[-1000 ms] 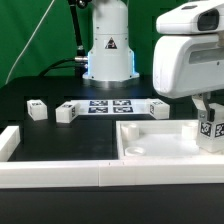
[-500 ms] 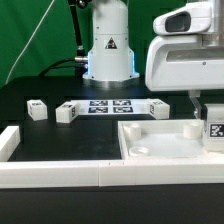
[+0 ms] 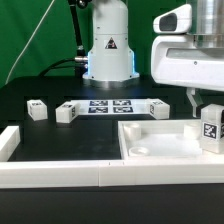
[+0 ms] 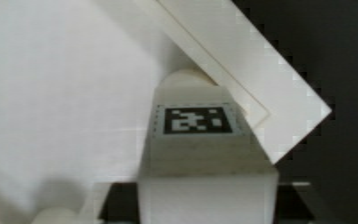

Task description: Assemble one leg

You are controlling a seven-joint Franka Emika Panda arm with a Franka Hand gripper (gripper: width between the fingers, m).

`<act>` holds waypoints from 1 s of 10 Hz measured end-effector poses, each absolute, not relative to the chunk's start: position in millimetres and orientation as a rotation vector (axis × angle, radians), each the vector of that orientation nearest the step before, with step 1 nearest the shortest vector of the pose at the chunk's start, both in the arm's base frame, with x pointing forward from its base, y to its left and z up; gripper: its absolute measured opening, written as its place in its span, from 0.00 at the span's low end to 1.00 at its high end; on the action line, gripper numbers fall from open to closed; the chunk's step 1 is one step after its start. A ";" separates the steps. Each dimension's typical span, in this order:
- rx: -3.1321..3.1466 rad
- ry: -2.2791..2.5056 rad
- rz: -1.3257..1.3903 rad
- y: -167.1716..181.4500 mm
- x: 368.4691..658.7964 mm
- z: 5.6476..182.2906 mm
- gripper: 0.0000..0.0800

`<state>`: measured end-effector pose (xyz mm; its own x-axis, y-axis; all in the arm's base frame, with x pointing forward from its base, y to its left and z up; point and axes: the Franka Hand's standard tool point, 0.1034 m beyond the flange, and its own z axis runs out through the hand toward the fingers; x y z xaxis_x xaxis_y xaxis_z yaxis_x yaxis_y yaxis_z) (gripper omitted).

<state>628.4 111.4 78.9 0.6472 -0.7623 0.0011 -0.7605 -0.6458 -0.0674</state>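
Observation:
My gripper (image 3: 206, 106) is shut on a leg (image 3: 211, 129), a small white block with a marker tag facing the camera. It holds the leg upright over the right corner of the large white tray-like piece (image 3: 150, 129). In the wrist view the leg (image 4: 201, 150) fills the gap between the dark fingers (image 4: 130, 200), and the gripper (image 4: 206, 203) is above the tray-like piece's rim (image 4: 229, 55). I cannot tell whether the leg touches the piece. Three look-alike legs (image 3: 37, 110), (image 3: 66, 112), (image 3: 158, 108) lie on the black table.
The marker board (image 3: 108, 106) lies in front of the robot base (image 3: 108, 50). A white rail (image 3: 60, 175) runs along the table's near edge, with a raised end (image 3: 9, 141) at the exterior view's left.
The hand has turned in place above the tray-like piece's right corner. The leg stays gripped at nearly the same spot. The other legs have not moved.

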 end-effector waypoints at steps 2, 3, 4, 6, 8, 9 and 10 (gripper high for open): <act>-2.708 1.448 -0.034 114.1 628.2 79.0 0.47; -2.686 1.482 -0.030 115.4 628.0 79.0 0.47; -2.711 1.438 -0.033 115.4 628.1 79.0 0.71; -2.788 1.278 -0.042 116.3 628.6 79.3 0.80; -2.934 0.910 -0.055 122.4 627.3 79.4 0.81; -2.987 0.717 -0.060 126.6 626.6 79.4 0.81; -3.032 0.510 -0.068 126.0 627.1 79.8 0.81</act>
<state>627.1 126.0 79.8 0.9440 -0.3284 0.0324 -0.3255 -0.9427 -0.0727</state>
